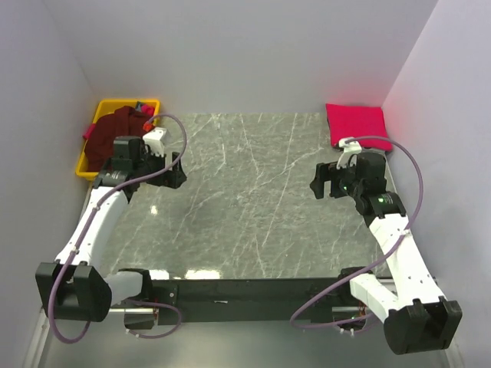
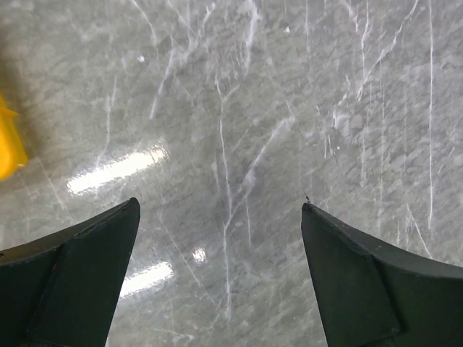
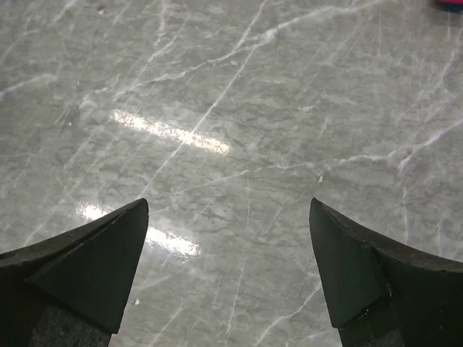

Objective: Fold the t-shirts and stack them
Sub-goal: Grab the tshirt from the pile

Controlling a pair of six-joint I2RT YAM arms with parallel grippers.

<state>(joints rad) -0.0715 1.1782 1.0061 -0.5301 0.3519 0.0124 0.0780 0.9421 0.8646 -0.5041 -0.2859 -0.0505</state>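
Note:
A bright pink-red t-shirt (image 1: 356,124) lies folded flat at the table's far right corner; a sliver of it (image 3: 450,3) shows at the top right of the right wrist view. A dark maroon t-shirt (image 1: 113,136) is heaped in the yellow bin at the far left. My left gripper (image 1: 178,170) hovers open over the marble just right of the bin, nothing between its fingers (image 2: 72,278). My right gripper (image 1: 319,182) is open too, over the marble in front of the pink-red t-shirt, its fingers (image 3: 383,278) wide apart and empty.
The yellow plastic bin (image 1: 147,103) stands on the table's far left corner, its edge (image 2: 9,144) showing in the left wrist view. White walls close in on three sides. Grey marble tabletop (image 1: 253,199) stretches between the two arms.

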